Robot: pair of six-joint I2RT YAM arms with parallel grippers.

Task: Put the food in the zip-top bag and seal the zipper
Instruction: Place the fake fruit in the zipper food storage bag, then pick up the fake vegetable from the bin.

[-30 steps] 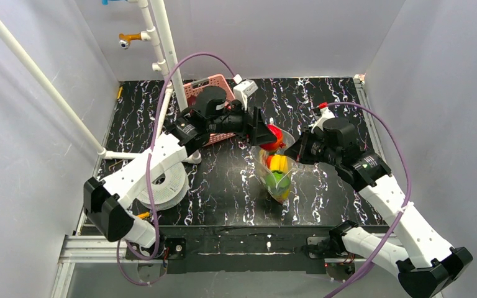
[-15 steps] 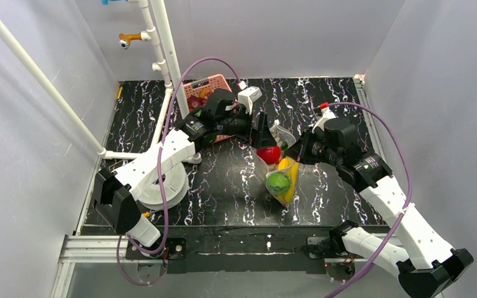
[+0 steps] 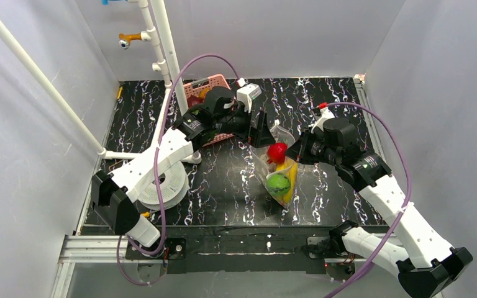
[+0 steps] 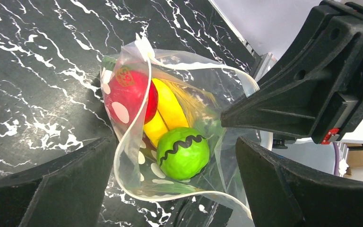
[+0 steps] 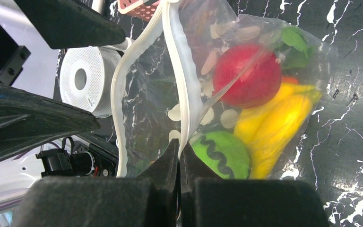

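- Clear crinkly plastic: the zip-top bag (image 3: pixel 263 169) is set at the centre of the top view, on the black white-veined table (image 3: pixel 335 99), between the two grippers.
- Food, seen through the plastic in the left wrist view: a red piece (image 4: pixel 131 97) is placed upper left, a yellow banana (image 4: pixel 170 111) just beside it, and a green round piece (image 4: pixel 183 152) with a dark zigzag line below them. All three are enclosed in the bag, with the yellow one beside the other two.
- Zipper (image 5: pixel 185 90): a pale strip is seen running from the top of the right wrist view down to its lower centre. The mouth is parted, with the second strip curving off to the left.
- Right gripper (image 5: pixel 179 153): the fingers are pressed together and clamped on the zipper.
- Left gripper (image 4: pixel 176 144): the fingers are spread wide, one at each lower corner of its view. The bag's mouth lies between them and nothing is gripped.
- Pink slotted basket (image 3: pixel 208 84): found at upper centre-left of the top view, behind the left arm, with a few coloured pieces partly hidden inside.
- White perforated spool (image 3: pixel 164 183): found left of centre, partly covered by the left arm.
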